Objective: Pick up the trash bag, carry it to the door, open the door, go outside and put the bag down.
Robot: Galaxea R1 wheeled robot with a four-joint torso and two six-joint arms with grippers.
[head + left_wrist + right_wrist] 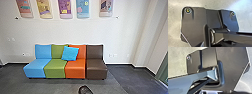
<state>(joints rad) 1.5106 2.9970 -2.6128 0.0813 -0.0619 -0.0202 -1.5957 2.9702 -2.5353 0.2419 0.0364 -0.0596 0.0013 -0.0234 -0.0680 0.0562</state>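
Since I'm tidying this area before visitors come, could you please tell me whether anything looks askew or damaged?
The bright blue cushion looks a little askew: it leans tilted across the join of the green seat and the orange seat, rather than sitting square on one. I see no spill or damage.

Head view: from high on the robot, facing forward and down, toward sofa (pixel 75 71) and wall (pixel 62 31). Wrist views: each looks down, close; both share the robot's dark plate (pixel 195 23) and floor (pixel 174 25).
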